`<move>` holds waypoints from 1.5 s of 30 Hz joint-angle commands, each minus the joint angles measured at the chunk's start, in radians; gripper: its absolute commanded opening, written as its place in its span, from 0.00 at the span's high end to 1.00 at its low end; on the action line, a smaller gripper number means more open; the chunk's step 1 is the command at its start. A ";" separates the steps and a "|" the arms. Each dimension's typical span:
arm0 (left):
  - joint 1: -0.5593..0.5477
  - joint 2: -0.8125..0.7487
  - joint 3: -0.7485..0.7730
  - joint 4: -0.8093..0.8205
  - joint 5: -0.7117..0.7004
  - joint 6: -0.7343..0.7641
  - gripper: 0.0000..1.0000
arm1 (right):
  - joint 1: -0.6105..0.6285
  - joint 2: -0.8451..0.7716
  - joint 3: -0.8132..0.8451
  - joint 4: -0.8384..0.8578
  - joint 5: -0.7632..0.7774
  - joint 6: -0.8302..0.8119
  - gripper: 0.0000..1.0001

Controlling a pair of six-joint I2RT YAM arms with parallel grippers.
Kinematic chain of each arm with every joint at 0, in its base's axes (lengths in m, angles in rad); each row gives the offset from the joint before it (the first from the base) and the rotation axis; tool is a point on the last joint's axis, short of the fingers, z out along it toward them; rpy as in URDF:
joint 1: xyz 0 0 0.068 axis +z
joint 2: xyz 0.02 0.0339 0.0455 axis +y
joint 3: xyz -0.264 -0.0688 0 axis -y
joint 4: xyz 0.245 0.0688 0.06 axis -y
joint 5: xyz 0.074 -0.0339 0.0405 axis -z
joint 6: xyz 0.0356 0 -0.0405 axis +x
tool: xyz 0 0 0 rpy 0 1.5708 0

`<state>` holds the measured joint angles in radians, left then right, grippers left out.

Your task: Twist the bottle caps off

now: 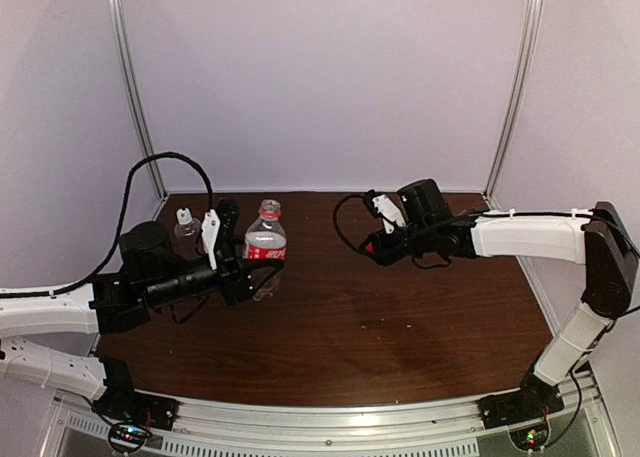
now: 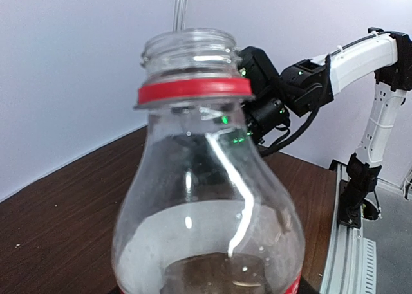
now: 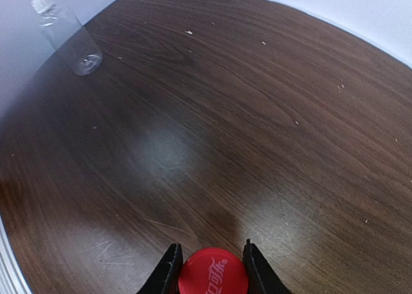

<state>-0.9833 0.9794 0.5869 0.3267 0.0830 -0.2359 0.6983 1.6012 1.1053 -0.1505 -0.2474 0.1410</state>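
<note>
The right jaws are pinching the red cap [image 3: 212, 276] above the far middle of the counter [image 1: 400, 317]. The left jaws are clamping the open red-labelled bottle [image 1: 266, 239] near the far-left corner, the white-capped bottle [image 1: 186, 227] standing just behind.

I am looking over a dark brown wood-grain table [image 1: 400, 317] that is taking up the whole base of the booth. Plain, pale lilac-white walls [image 1: 330, 77] are closing it in at the back and on both sides, with slim metal posts [image 1: 514, 87] standing in the two back corners. Soft light is pooling in dull patches on the tabletop, and small pale specks are showing on the grain. A grey metal rail [image 1: 350, 422] is running along the near edge.
</note>
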 commanded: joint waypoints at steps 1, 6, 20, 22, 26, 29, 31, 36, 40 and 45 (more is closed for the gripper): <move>0.001 -0.008 -0.006 0.031 -0.039 0.015 0.64 | -0.067 0.090 -0.028 0.114 0.076 0.070 0.69; 0.001 0.013 -0.004 0.038 -0.032 0.016 0.64 | -0.092 0.212 0.005 0.146 0.060 0.067 0.68; 0.000 0.036 -0.009 0.050 -0.038 0.014 0.64 | -0.051 0.447 0.171 0.146 0.008 0.045 0.63; 0.000 0.033 -0.009 0.048 -0.039 0.014 0.64 | -0.046 0.460 0.185 0.136 0.013 0.042 0.60; 0.000 0.025 -0.010 0.040 -0.045 0.021 0.64 | -0.045 0.456 0.195 0.111 0.016 0.036 0.50; 0.000 0.020 -0.011 0.034 -0.048 0.026 0.63 | -0.043 0.404 0.174 0.094 0.012 0.034 0.40; 0.001 0.017 -0.017 0.035 -0.049 0.028 0.63 | -0.044 0.340 0.139 0.101 0.005 0.035 0.34; 0.000 0.024 -0.030 0.039 -0.049 0.034 0.61 | -0.044 0.157 0.076 0.092 -0.105 0.027 0.17; 0.000 0.028 -0.041 0.044 -0.045 0.029 0.60 | -0.041 -0.011 0.044 0.068 -0.244 0.016 0.16; 0.000 0.045 -0.054 0.081 0.003 0.050 0.59 | -0.005 -0.139 0.086 0.027 -0.428 0.021 0.17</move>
<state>-0.9833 1.0115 0.5434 0.3363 0.0471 -0.2153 0.6575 1.5307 1.1679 -0.0765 -0.4904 0.1646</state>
